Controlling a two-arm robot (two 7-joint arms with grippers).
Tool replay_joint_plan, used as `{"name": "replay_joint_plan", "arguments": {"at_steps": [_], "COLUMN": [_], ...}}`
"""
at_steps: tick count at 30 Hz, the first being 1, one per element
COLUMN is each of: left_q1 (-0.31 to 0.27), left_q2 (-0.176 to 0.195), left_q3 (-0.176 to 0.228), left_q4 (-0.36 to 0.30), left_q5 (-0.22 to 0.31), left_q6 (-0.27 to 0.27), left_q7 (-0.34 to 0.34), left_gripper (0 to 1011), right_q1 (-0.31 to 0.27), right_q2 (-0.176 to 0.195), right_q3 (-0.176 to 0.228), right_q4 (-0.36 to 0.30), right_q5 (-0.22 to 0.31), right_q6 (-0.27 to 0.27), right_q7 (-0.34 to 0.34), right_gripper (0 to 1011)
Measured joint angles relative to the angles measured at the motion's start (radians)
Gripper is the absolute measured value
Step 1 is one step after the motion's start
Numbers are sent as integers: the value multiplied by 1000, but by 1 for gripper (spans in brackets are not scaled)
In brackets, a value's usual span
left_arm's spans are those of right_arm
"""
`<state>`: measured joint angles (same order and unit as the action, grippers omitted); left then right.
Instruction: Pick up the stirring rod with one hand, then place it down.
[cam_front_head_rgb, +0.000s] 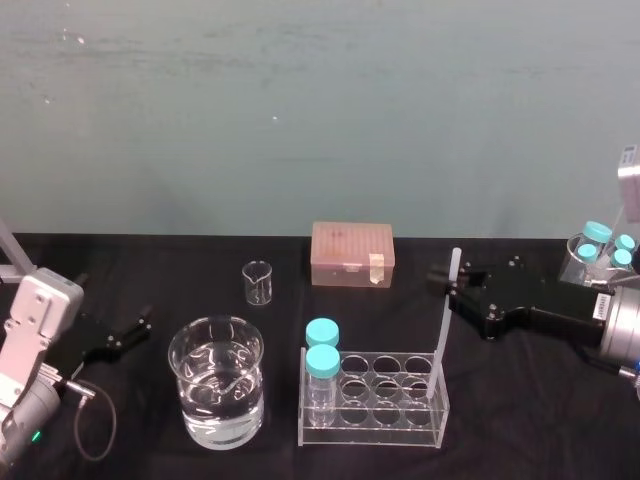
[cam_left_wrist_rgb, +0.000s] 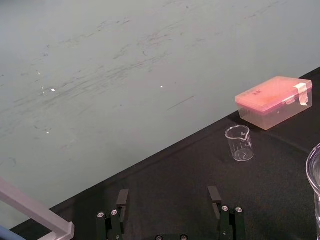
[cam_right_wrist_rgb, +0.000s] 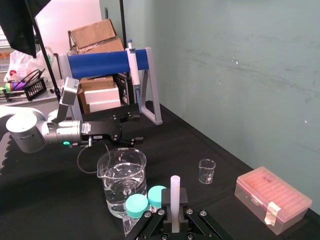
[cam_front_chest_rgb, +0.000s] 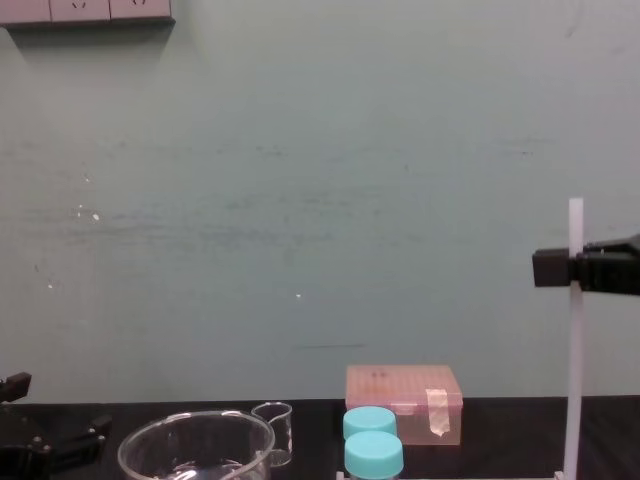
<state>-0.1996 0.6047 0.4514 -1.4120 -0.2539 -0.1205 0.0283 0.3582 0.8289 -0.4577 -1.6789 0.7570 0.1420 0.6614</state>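
Your clear rack (cam_front_head_rgb: 440, 425) sits front and centre on the black table (cam_front_head_rgb: 530, 400). Two blue-capped bottles (cam_front_head_rgb: 322, 361) stand in its left column, one behind the other. At the rack's 9 o'clock, just beside it, the large beaker (cam_front_head_rgb: 216, 340) holds clear water (cam_front_head_rgb: 222, 405) to well over half its height. The small beaker (cam_front_head_rgb: 258, 283) at the large one's 1 o'clock stands empty. The pink box (cam_front_head_rgb: 351, 254) lies at the rack's 12 o'clock near the wall, lid shut and taped, so you cannot tell what is inside. A cluster of spare bottles (cam_front_head_rgb: 600, 238) with the same blue caps sits at the table's 3 o'clock edge.

Your right arm reaches in from 3 o'clock, held roughly level above the table, with its wrist aimed toward 9 o'clock. The right gripper (cam_front_head_rgb: 447, 280) is up at the top part of the stirring rod (cam_front_head_rgb: 441, 340), with its jaws drawn narrow and clamped on the rod just below its upper end. The rod stands nearly upright, its top leaning slightly toward 1 o'clock. Its lower end is down inside the rack's right column; which well it is in, and whether it touches bottom, you cannot tell.

Your left arm is parked at the 9 o'clock edge. The left gripper (cam_left_wrist_rgb: 168, 197) is low over the table with its fingers spread wide, gripping nothing.
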Motion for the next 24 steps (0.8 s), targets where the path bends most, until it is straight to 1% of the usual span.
{"name": "replay_joint_plan", "arguments": {"at_steps": [10, 24], "left_q1": [0, 0], "left_q2": [0, 0], "left_q3": [0, 0], "left_q4": [0, 0], "left_q5": [0, 0], "left_q6": [0, 0], "left_q7": [0, 0], "left_gripper": [1005, 1005], "right_q1": [-7, 3], "right_q2": [-27, -65], "right_q3": [-17, -43], "right_q4": [57, 123], "right_q5": [-27, -59], "right_q6": [-32, -40], "right_q7": [22, 47], "right_gripper": [71, 71]}}
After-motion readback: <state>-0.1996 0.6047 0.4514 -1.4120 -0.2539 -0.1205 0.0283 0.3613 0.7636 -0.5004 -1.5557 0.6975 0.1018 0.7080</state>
